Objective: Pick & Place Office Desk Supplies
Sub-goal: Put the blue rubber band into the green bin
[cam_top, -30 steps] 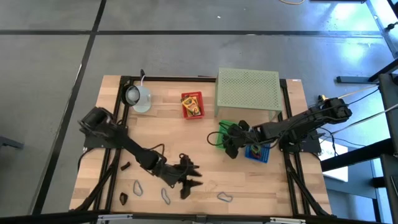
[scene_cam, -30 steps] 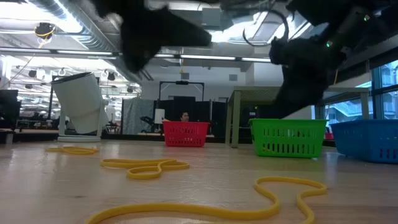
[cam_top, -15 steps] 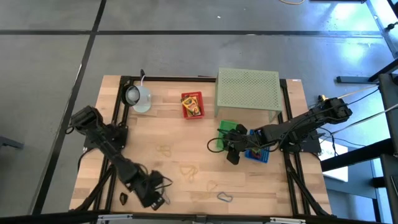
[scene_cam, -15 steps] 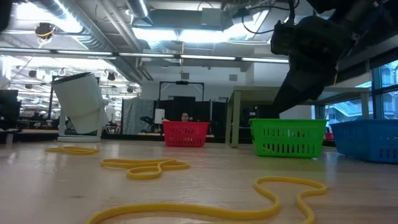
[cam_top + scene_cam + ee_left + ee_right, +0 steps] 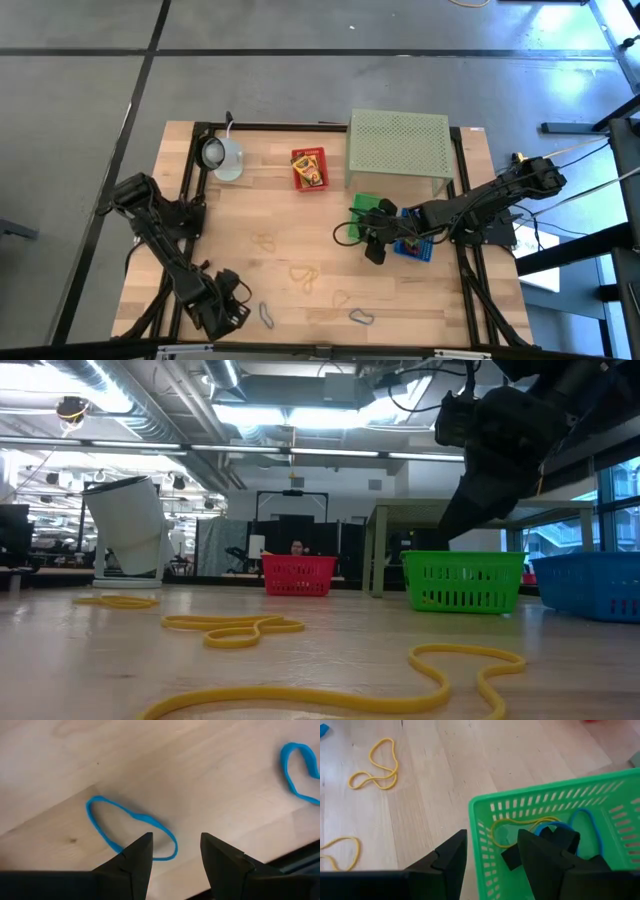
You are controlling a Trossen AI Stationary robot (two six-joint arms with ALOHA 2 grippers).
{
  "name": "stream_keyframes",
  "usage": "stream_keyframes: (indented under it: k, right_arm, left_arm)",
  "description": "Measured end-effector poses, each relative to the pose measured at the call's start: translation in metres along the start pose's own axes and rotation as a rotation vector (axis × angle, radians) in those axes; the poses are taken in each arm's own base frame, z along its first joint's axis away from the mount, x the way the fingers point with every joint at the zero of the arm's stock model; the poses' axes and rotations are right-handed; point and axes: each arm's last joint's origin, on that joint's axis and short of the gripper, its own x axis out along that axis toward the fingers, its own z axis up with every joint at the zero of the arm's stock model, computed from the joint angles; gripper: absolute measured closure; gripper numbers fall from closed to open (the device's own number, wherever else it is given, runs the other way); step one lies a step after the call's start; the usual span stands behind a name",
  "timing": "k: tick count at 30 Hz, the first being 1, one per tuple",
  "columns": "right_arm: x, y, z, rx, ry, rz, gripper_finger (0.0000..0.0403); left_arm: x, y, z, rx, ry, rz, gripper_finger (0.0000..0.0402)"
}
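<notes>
At the table's near edge, the left gripper (image 5: 172,855) is held with fingers apart above one of three blue loops (image 5: 131,827). Three yellow loops (image 5: 233,628) are counted mid-table. Farther back, the right gripper (image 5: 490,860) is poised, fingers apart and empty, over a green basket (image 5: 490,815) containing one yellow loop, one blue loop and a dark clip (image 5: 555,842). The yellow box (image 5: 309,168) is seen beyond.

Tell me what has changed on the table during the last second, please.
The left gripper drew back from the table's front middle to its front left corner and now hovers, open and empty, over a blue rubber band. The right gripper shifted only slightly and stays open at the green basket. The yellow box and bands did not move.
</notes>
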Motion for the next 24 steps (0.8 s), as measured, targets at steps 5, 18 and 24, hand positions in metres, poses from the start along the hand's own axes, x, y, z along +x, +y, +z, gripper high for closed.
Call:
stream_keyframes:
  k: [5, 18, 24]
  right_arm:
    - [0.000, 0.000, 0.000, -0.015, 0.000, 0.000, 0.0224]
    - [0.000, 0.001, 0.002, -0.010, -0.019, 0.012, 0.0224]
    - [0.000, 0.001, 0.002, -0.010, -0.022, 0.014, 0.0224]
  left_arm:
    - [0.011, -0.001, -0.001, -0.001, -0.001, 0.026, 0.0242]
    - [0.027, 0.001, -0.001, 0.018, 0.007, 0.114, 0.0287]
    - [0.027, 0.003, 0.000, 0.030, -0.007, 0.130, 0.0366]
